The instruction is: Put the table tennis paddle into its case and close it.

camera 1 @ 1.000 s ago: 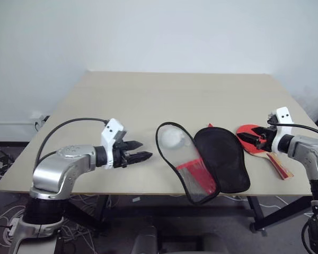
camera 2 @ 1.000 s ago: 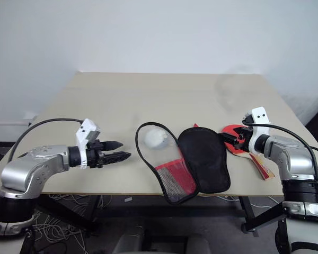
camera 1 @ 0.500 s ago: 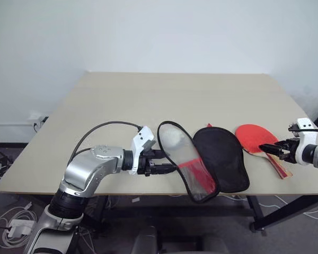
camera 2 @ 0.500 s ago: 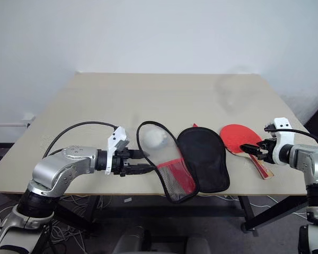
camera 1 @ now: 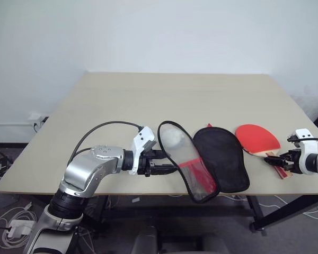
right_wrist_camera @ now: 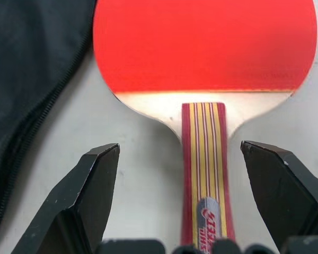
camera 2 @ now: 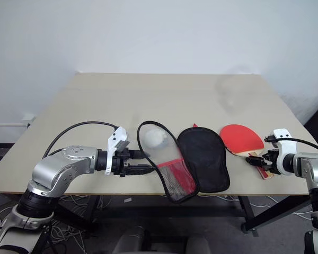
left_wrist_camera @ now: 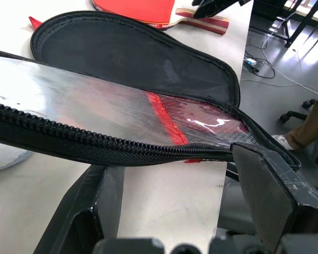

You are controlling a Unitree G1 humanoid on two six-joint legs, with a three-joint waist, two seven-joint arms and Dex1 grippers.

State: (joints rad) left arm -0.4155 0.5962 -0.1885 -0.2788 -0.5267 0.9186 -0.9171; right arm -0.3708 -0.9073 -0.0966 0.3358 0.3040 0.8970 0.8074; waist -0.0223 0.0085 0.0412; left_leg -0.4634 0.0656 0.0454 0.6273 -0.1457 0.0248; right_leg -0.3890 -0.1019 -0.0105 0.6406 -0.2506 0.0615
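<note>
With our right gripper open astride the table tennis paddle handle, we centre, then pinch, while our left gripper waits open around the case rim beside the paddle.

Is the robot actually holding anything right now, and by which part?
Nothing is held. The right gripper stands open astride the paddle handle; the left gripper stands open around the zip edge of the case flap.

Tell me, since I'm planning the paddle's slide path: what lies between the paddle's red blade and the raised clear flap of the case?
In the left eye view, the case's black lined half lies open and flat between the paddle and the flap.
</note>
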